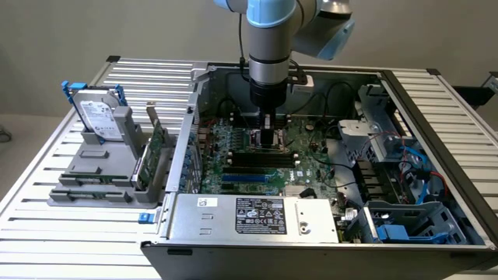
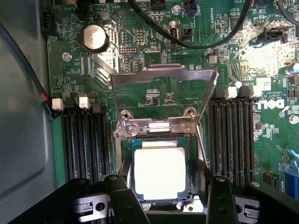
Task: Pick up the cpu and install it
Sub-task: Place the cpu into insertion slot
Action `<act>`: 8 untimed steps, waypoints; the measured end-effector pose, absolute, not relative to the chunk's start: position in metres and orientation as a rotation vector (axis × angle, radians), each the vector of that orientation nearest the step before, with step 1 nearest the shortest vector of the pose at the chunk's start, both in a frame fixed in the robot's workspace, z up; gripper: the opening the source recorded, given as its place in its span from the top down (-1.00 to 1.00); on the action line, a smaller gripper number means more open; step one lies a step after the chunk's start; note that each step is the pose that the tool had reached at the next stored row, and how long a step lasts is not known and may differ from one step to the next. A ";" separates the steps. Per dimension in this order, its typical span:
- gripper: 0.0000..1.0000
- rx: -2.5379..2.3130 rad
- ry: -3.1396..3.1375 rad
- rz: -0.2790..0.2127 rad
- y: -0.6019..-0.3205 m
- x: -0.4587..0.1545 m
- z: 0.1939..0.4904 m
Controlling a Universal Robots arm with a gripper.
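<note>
While your hand (image 2: 167, 184) hangs low over the motherboard (image 1: 311, 169) inside the open computer case (image 1: 435, 116), its fingers (image 2: 122, 198) stand apart, with nothing clamped between them. The cpu (image 2: 159, 171) lies flat in its socket directly beneath the hand, between the two fingers. One finger is just beside its edge and the other is clear of it. Just past the chip, the socket's metal cover (image 2: 161, 81) stands raised.
</note>
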State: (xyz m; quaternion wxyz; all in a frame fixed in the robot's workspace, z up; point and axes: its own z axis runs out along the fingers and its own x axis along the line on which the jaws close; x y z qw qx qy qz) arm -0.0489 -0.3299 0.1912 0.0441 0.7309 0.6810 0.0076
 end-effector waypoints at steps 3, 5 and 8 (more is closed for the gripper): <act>-0.23 2.228 2.077 0.012 -0.328 -0.049 0.191; -0.23 2.225 2.074 0.007 -0.327 -0.049 0.191; -0.23 2.224 2.073 0.005 -0.326 -0.049 0.191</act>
